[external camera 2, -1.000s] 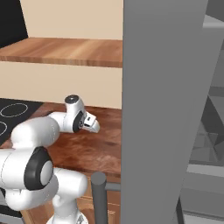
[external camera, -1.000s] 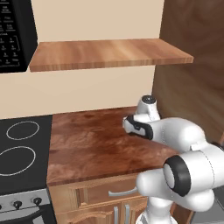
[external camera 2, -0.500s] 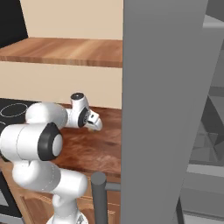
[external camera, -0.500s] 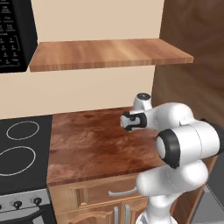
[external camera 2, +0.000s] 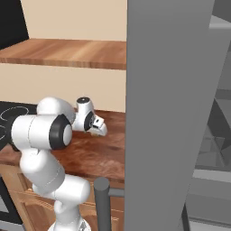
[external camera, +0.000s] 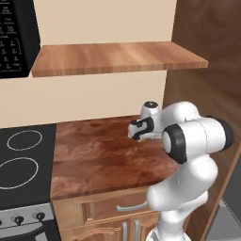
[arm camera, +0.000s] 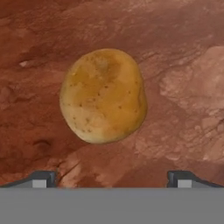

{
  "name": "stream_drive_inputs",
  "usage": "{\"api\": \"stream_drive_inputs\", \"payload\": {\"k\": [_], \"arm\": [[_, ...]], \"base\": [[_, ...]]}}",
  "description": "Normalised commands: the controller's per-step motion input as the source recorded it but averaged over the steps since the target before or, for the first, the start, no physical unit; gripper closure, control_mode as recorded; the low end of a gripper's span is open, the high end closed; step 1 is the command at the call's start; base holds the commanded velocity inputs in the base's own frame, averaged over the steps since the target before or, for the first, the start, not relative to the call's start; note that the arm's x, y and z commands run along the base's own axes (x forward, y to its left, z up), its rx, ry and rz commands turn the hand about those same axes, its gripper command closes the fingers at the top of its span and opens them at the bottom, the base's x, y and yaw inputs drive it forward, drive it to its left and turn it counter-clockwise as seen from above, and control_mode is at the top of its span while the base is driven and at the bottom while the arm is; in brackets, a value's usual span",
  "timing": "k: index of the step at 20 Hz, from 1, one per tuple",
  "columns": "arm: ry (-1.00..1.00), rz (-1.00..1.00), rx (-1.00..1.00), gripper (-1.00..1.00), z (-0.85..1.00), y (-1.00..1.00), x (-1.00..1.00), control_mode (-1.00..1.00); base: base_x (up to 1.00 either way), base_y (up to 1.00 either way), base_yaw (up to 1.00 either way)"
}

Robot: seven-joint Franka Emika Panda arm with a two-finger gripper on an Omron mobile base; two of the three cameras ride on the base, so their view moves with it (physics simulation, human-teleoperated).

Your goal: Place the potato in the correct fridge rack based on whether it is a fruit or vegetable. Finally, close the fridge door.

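- Lying on the red-brown bench (arm camera: pixel 183 87), the potato (arm camera: pixel 103 96) fills the middle of the hand view, a little left of centre.
- Its skin is tan-yellow with fine dark speckles; a duller brownish patch sits near its upper edge.
- Its outline is a plump oval, narrower at the top and broader toward the lower left.
- The long axis runs from the upper right of the hand view to the lower left, only slightly tilted off vertical.
- The potato rests directly on the bench, apart from both fingertips (arm camera: pixel 43 178), which stand at the lower left and lower right corners of the hand view.
- The claw (arm camera: pixel 112 179) is spread wide, its tips well apart and wider than the potato, gripping nothing.
- In the left base view the claw (external camera: pixel 137 134) sits right of centre, over the bench (external camera: pixel 94 155), with the hand's dark-and-white body pointing toward the left of the frame.
- In the right base view the claw (external camera 2: pixel 101 130) sits at mid-height, left of centre, just beside the grey fridge door (external camera 2: pixel 167 113) that stands as a tall slab across the middle of the frame.
- Whether the small pale patch under the hand in the left base view is the potato cannot be told.
- Grey fridge shelves (external camera 2: pixel 212 149) show at the right edge of the right base view; their contents cannot be made out.
- A wooden wall shelf (external camera: pixel 117 57) crosses the upper part of the left base view, a black stove (external camera: pixel 23 164) lies at the lower left, and a microwave (external camera: pixel 14 37) sits in the upper left corner.
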Motion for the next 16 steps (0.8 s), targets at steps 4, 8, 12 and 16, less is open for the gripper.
{"api": "stream_drive_inputs", "payload": {"k": [4, 8, 12, 16], "arm": [[0.00, 0.00, 0.00, -1.00, -0.19, 0.00, 0.25, -1.00], [0.00, 0.00, 0.00, -1.00, -0.16, 0.00, 0.27, -1.00], [0.00, 0.00, 0.00, -1.00, -0.17, 0.00, 0.28, -1.00], [0.00, 0.00, 0.00, -1.00, -0.16, 0.00, 0.29, -1.00]], "base": [[0.00, 0.00, 0.00], [0.00, 0.00, 0.00], [0.00, 0.00, 0.00], [0.00, 0.00, 0.00]]}}
